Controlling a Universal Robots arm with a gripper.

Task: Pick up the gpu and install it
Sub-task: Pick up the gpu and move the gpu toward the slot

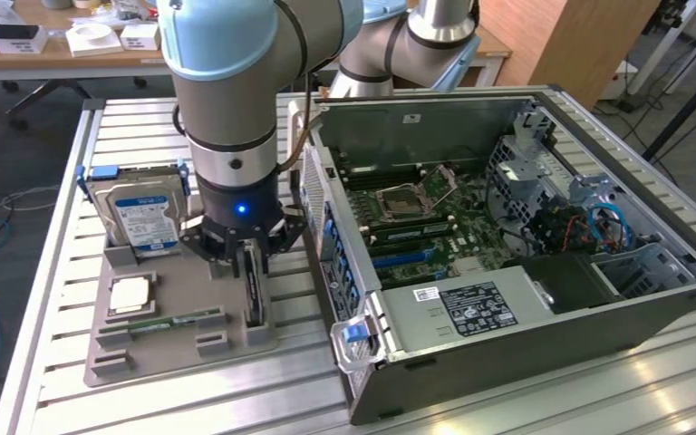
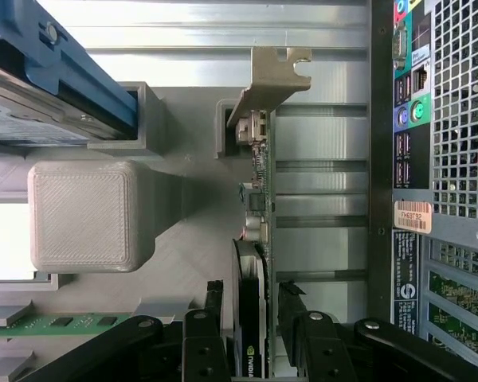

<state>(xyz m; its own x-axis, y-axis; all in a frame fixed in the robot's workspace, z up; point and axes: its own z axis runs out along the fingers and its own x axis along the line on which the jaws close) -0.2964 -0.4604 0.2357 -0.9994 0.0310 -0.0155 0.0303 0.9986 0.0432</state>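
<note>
1. The gpu (image 1: 253, 292) is a thin card with a green circuit board, a black shroud on one face and a silver bracket (image 2: 272, 76) at one end.
2. It stands upright on its long edge in a slot of the grey holder (image 1: 160, 355), lower centre-left of the exterior view, just beside the computer case (image 1: 542, 337).
3. The gripper (image 2: 252, 293) has an open finger on either side of its faces.
</note>
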